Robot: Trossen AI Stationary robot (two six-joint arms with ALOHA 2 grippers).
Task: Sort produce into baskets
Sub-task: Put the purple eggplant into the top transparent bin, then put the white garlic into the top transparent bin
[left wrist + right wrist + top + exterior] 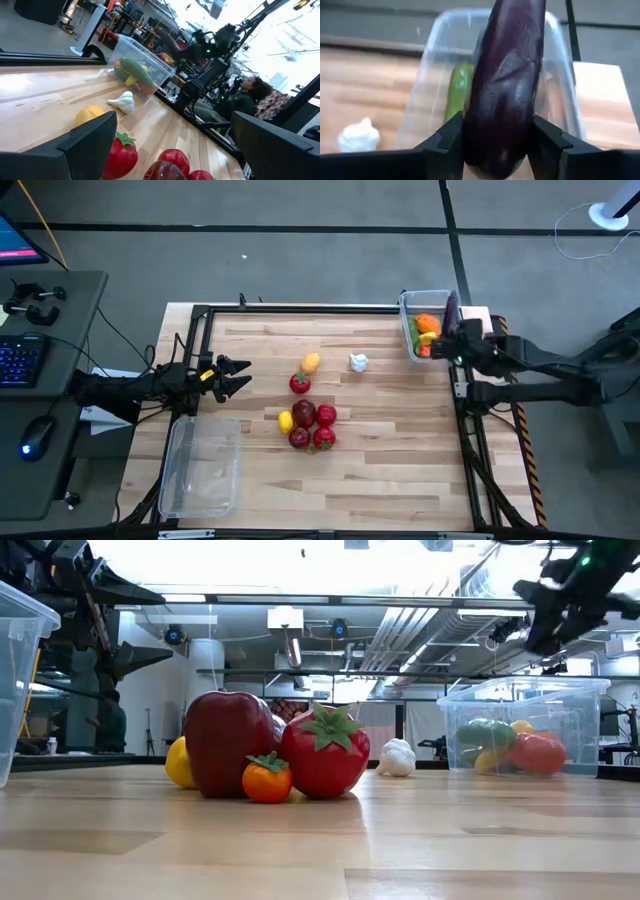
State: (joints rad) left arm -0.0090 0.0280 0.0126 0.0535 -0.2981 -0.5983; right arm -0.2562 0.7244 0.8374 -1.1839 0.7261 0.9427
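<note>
My right gripper (453, 333) is shut on a purple eggplant (506, 80) above the clear bin (412, 330) at the table's far right. This bin holds a green cucumber (458, 89), orange and red pieces (535, 752). My left gripper (237, 378) is open and empty at the table's left, above the wood. In the table's middle lie a tomato (300, 383), a lemon (311, 363), a white garlic (358, 362) and a cluster of red fruits with a yellow lemon (286, 421). A second clear bin (200, 468) stands at the near left. My right gripper pinches the eggplant between its two fingers (451, 139), on its two sides near its thick end (495, 150). The fingers point toward the table's far edge, and the eggplant runs on past them. It is lifted clear, above the bin.
The table's black frame rails (205, 315) run along the left and right edges. A desk with keyboard and mouse (25, 360) stands left of the table. A person (250, 95) sits beyond the table's right side. Bare wood lies between the fruit cluster and the right bin.
</note>
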